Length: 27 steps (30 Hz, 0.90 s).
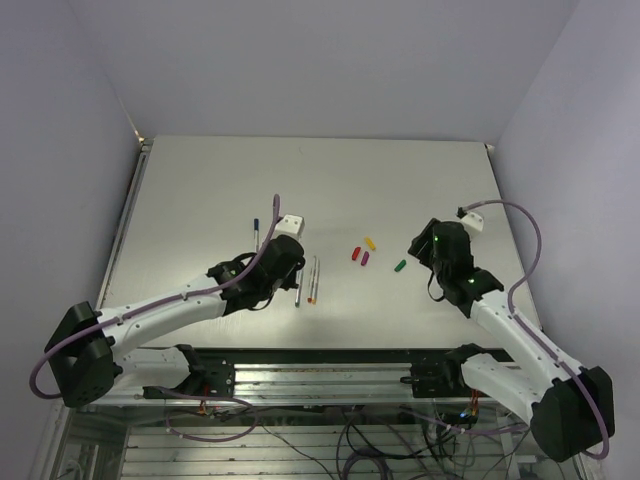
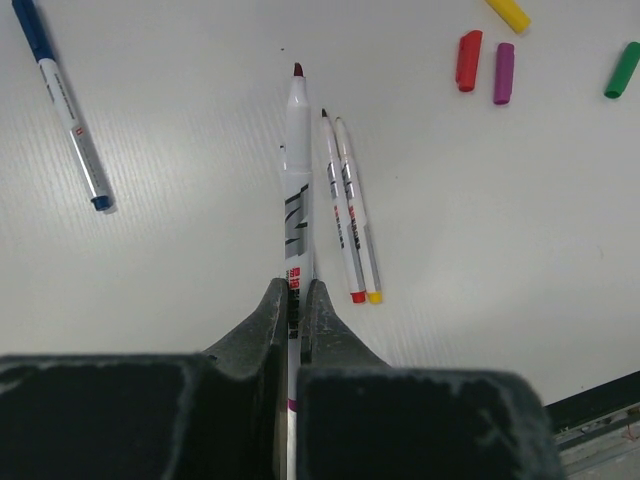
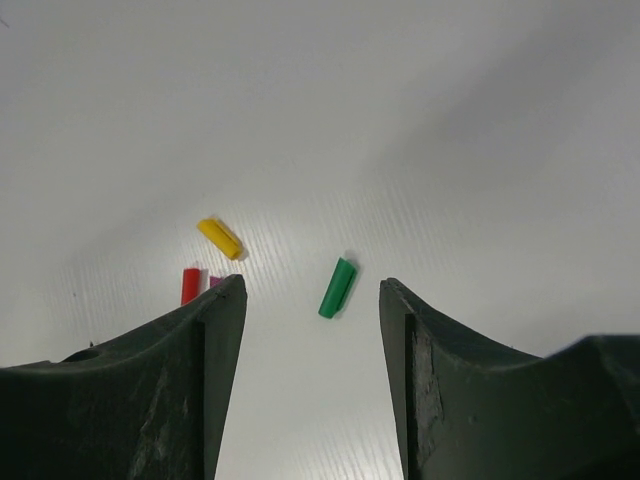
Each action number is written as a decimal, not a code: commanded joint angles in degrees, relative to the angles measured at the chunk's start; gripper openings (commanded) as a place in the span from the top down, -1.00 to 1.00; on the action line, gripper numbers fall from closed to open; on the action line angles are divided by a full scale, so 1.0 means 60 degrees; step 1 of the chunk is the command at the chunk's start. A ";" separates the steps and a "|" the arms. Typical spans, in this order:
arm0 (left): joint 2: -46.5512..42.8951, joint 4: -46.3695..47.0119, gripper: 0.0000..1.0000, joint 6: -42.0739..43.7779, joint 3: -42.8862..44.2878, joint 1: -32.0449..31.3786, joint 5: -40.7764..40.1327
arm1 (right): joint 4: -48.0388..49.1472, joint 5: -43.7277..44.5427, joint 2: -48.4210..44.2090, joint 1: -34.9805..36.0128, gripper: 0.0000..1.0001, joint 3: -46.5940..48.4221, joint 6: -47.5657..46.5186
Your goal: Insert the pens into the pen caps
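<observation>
Left wrist view: at bottom centre the left fingers [image 2: 262,328] are pinching the held pen [image 2: 298,170], which points up the frame with its dark tip far from them. Just right of it, the red pen [image 2: 340,210] and yellow pen [image 2: 357,210] lie side by side on the white tabletop [image 2: 480,250]. The blue pen [image 2: 68,110] lies at upper left. At upper right sit the red cap [image 2: 468,60], purple cap [image 2: 503,72], yellow cap [image 2: 508,13] and green cap [image 2: 621,69].

Right wrist view: the right fingers [image 3: 190,370] are spread wide, with the green cap showing in the gap between them.
</observation>
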 commanded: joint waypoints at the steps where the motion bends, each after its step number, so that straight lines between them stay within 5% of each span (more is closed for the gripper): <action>1: 0.0217 0.0511 0.86 0.0248 0.0146 -0.0128 0.0309 | 0.0378 0.0641 0.0379 0.0711 -0.11 -0.0094 0.0408; 7: 0.0352 0.0497 0.86 0.0288 0.0280 -0.0160 0.0304 | 0.0266 0.2006 0.1611 0.2356 -0.11 0.0525 0.0579; 27: -0.0042 0.0612 0.86 0.0245 -0.0130 -0.0160 0.0508 | 0.0721 0.1545 0.2994 0.2771 -0.11 0.0509 0.1370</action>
